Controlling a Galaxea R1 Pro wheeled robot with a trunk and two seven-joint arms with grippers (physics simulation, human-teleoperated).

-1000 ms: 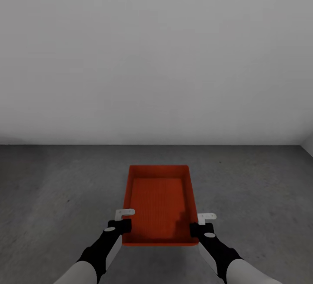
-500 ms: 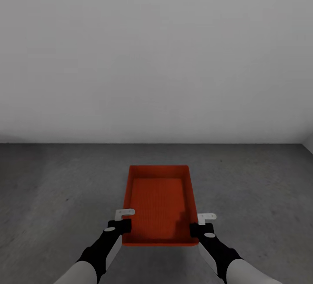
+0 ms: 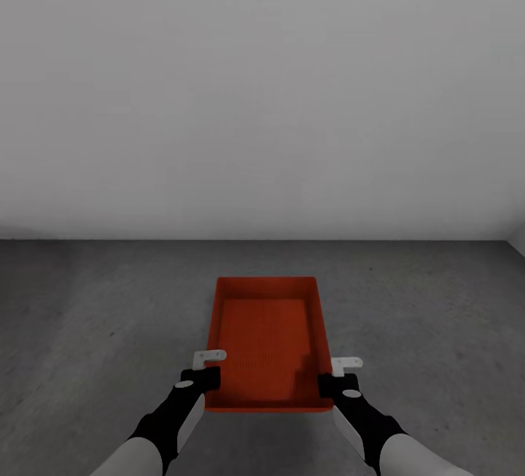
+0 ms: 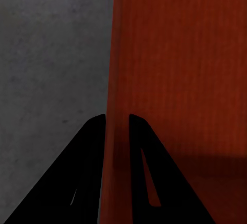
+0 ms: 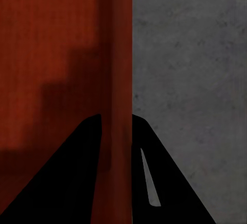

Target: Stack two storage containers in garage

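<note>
Currently my left gripper (image 3: 206, 372) and right gripper (image 3: 337, 380) each clamp a side wall of 1 storage container (image 3: 267, 341), near end, over the garage floor (image 3: 87, 330), facing the white wall (image 3: 262, 97)

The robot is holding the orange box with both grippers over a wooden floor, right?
Not quite. The floor is grey concrete, not wood, as the head view shows. The rest is right: the left gripper and right gripper each pinch a side wall of the orange box.

We see bare floor (image 3: 102, 330) open on both sides of the container (image 3: 266, 337). A white wall (image 3: 262, 97) closes the way beyond it.
</note>
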